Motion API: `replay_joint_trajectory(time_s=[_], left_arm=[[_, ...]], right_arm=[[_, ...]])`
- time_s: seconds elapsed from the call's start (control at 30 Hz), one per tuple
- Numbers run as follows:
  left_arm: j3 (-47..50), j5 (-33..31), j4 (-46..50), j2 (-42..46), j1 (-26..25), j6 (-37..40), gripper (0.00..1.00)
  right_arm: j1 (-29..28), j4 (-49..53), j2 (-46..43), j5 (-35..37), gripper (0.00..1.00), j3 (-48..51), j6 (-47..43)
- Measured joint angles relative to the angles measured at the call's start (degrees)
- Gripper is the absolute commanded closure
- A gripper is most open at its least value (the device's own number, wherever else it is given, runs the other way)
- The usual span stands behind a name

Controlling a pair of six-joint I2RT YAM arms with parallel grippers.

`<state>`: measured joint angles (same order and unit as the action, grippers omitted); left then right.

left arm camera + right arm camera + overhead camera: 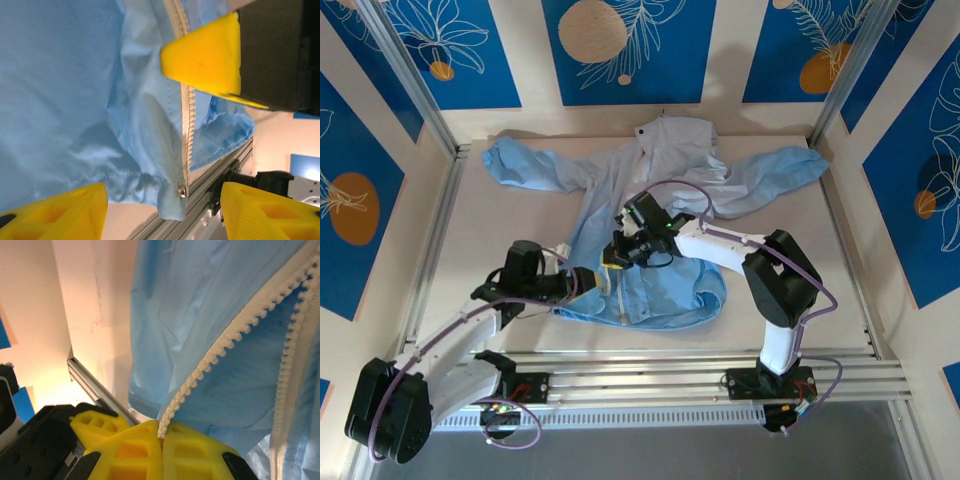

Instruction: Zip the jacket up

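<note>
1. Jacket lies flat on the middle of the counter. Its long axis runs from the counter's far edge to its near edge, hood at the far edge and hem nearest the near edge. Sleeves spread toward the counter's left and right sides.
2. Fabric is thin, light blue and wrinkled. Zipper teeth are white, and two rows lie apart in the right wrist view.
3. Right gripper: fingers pressed together, pinching one zipper row partway up.
4. Left gripper: fingers partly open, holding nothing, at the hem by a metal snap.
5. Both arms cover the jacket's lower front in the top view. Whether the left fingers touch cloth cannot be told.
</note>
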<state>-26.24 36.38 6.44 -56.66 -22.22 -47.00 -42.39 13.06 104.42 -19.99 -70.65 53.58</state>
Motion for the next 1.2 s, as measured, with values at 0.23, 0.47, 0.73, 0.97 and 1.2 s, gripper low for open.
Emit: replay_joint_trajectory(time_s=[0.23, 0.47, 0.73, 0.97, 1.2], left_arm=[[-3.93, 2.86, -1.51, -4.61, 0.37, -0.37, 0.58], [-4.17, 5.05, -0.57, -6.29, 0.37, 0.61, 0.67], [-3.15, 6.45, -1.16, -6.91, 0.37, 0.09, 0.66], [-1.16, 7.37, -1.86, -7.69, 0.37, -1.01, 0.75], [-0.46, 7.54, -3.67, -7.58, 0.37, -2.03, 0.73]], right_arm=[[0.96, -4.59, -0.33, -1.49, 1.0, 1.2, 2.75], [0.96, -9.29, -0.33, -1.46, 1.0, 3.17, 4.55], [0.96, -12.39, -0.33, -1.46, 1.0, 5.53, 6.16], [0.96, -12.59, -0.33, -1.46, 1.0, 5.53, 6.16], [0.81, -12.55, -0.28, -1.51, 1.0, 5.53, 6.12]])
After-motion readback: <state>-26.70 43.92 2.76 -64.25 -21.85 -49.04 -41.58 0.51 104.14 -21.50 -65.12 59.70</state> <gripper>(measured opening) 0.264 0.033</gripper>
